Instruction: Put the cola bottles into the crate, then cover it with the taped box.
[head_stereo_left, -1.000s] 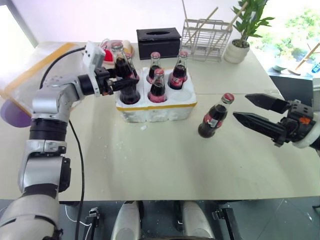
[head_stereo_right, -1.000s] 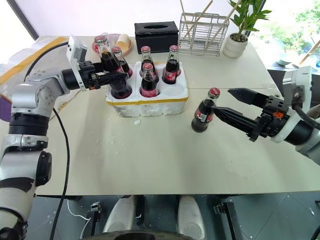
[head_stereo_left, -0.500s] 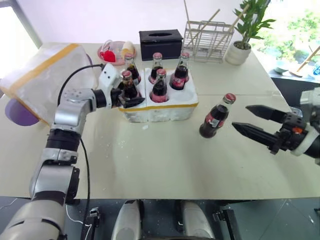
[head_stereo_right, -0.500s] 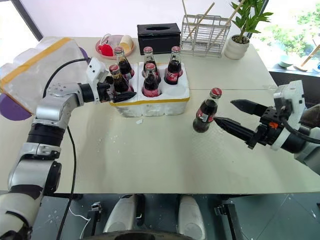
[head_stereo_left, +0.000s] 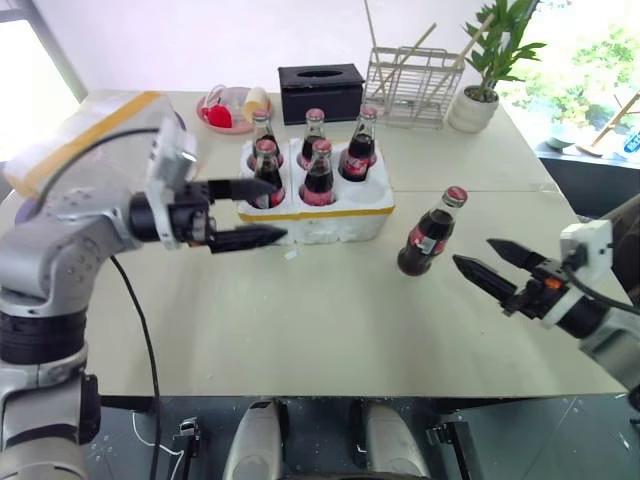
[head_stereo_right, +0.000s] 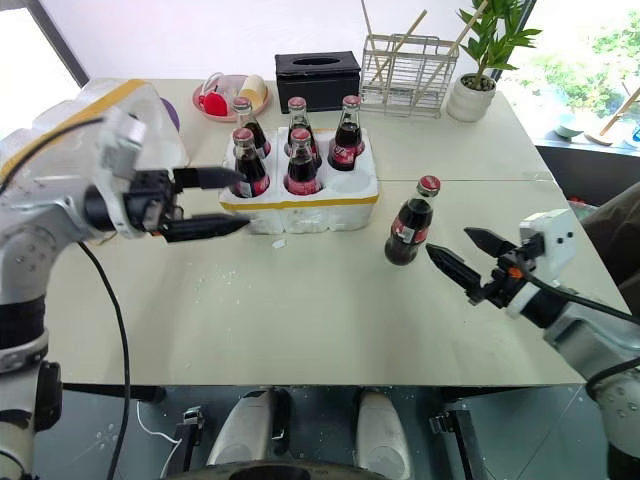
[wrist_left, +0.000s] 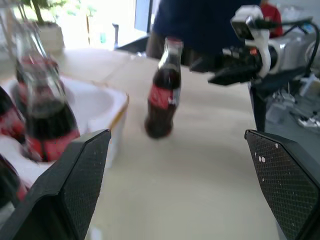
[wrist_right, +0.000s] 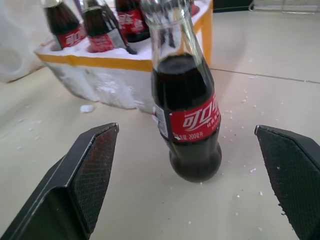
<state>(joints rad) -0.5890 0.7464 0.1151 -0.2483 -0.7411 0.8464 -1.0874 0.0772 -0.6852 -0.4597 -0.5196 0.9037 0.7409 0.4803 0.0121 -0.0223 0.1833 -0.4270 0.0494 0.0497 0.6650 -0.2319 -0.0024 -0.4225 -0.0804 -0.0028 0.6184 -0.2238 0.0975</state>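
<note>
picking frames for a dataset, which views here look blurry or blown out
Left wrist view: soft all over, the lone cola bottle and the bottles in the crate smeared, the window behind washed out. Left eye view: bright window light bleaches the top right, behind the plant. Right wrist view: the near bottle's label reads sharp; the taped box at the edge pales out.

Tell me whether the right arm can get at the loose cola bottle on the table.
Probably yes: the right gripper is open, aimed at the cola bottle, with bare table between them.
</note>
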